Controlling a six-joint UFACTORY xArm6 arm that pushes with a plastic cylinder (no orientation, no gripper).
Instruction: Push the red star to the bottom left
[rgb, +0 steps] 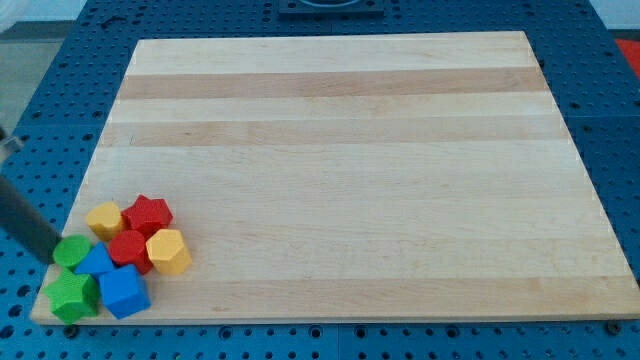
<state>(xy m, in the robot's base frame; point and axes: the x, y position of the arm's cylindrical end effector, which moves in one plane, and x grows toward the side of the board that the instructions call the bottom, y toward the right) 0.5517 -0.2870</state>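
Observation:
The red star (148, 214) lies at the top of a tight cluster of blocks in the board's bottom left corner. A yellow block (104, 219) touches it on the left. A second red block (129, 249) and a yellow hexagon (168, 251) sit just below it. My tip (56, 262) comes in from the view's left as a dark slanted rod. It ends beside a round green block (71, 251), to the left of and a little below the red star.
Below these lie a blue block (97, 262), a blue cube (124, 291) and a green star (72, 296) near the board's bottom edge. The wooden board (340, 160) rests on a blue perforated table (40, 80).

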